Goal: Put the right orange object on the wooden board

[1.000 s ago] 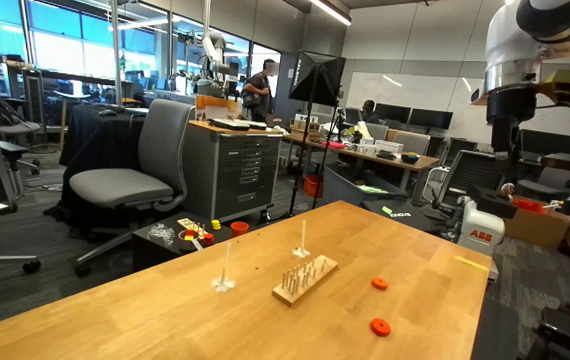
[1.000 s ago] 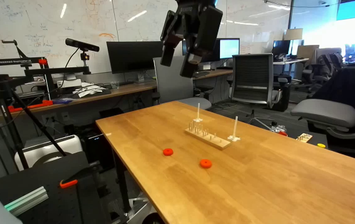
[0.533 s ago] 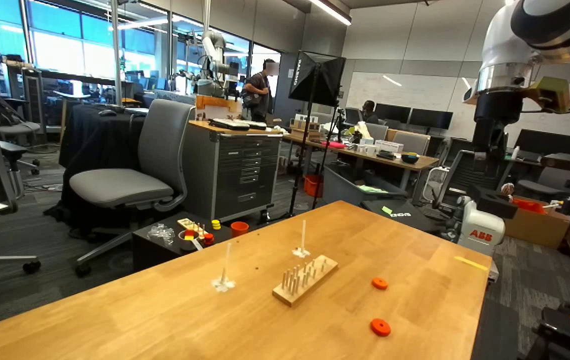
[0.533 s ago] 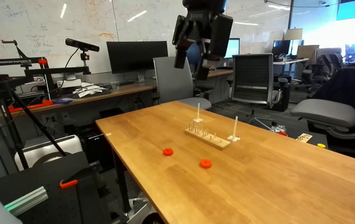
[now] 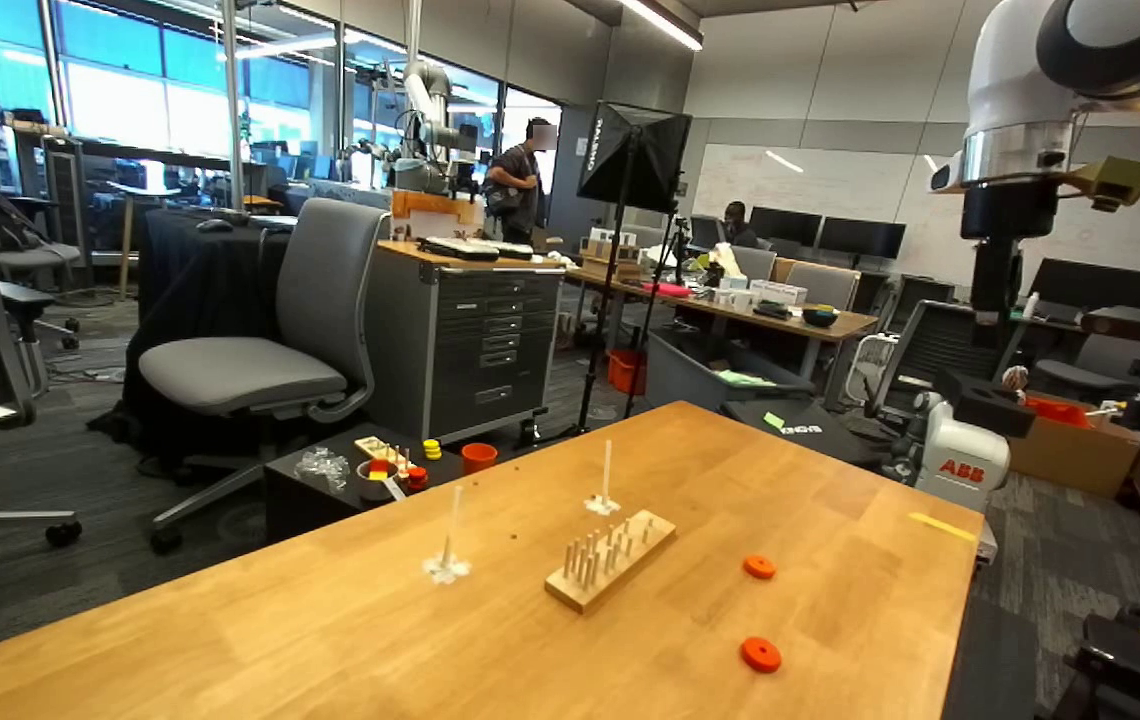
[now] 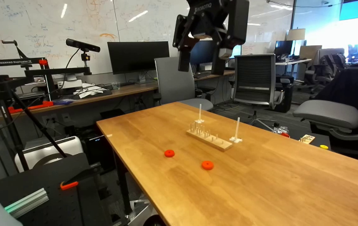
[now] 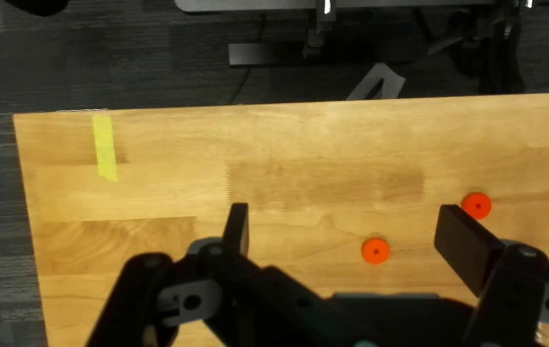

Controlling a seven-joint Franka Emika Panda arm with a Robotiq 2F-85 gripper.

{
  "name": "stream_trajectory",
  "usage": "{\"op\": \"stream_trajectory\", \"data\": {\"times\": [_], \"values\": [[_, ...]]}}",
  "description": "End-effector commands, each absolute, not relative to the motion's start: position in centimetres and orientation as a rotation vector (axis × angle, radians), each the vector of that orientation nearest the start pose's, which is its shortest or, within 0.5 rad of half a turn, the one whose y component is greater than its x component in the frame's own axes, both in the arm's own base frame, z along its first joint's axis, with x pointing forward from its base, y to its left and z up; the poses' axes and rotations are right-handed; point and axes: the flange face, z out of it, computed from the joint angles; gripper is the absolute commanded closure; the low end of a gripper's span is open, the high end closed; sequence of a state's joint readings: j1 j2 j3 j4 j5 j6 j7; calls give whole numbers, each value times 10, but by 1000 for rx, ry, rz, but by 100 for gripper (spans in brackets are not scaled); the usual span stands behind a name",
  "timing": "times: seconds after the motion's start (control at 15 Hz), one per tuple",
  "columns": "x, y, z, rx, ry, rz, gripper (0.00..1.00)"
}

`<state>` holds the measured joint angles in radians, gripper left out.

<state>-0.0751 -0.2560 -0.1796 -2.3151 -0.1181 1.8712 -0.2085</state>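
The right orange object [image 7: 477,206] is a flat orange-red disc with a small centre hole. In the wrist view its edge is partly hidden by the right finger [image 7: 469,246]. It lies on the table in both exterior views [image 5: 761,655] [image 6: 207,165]. The near-identical disc [image 7: 375,250] lies beside it and shows between the fingers in the wrist view. The wooden board [image 6: 209,139] with upright pegs stands farther in on the table [image 5: 610,562]; it is out of the wrist view. My gripper [image 6: 201,66] is open and empty, high above the table.
Two thin upright sticks [image 6: 236,128] [image 6: 200,112] stand on the table beyond the board. Yellow tape [image 7: 105,147] marks the table [image 7: 168,193] near a corner. A black side stand [image 5: 330,505] with loose parts is beyond the table's far edge.
My gripper has shifted right in an exterior view and turned so both fingers face that camera more squarely. It stays open. The discs and board have not moved.
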Motion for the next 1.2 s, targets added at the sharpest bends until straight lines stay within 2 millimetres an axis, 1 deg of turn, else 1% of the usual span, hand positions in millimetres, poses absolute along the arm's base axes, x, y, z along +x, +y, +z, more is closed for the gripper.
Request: {"op": "stream_trajectory", "data": {"times": [0.0,0.27,0.33,0.47,0.53,0.6,0.73,1.0,1.13], "values": [[426,-123,432,-3157,-31,317,0],[424,-124,435,-3163,-45,316,0],[421,-119,436,-3267,-210,265,0],[405,-121,434,-3325,-315,384,0],[402,-119,430,-3353,-381,429,0],[418,-122,426,-3304,-265,393,0],[415,-121,422,-3308,-278,412,0],[416,-121,420,-3307,-277,417,0],[412,-119,421,-3353,-270,289,0]]}}
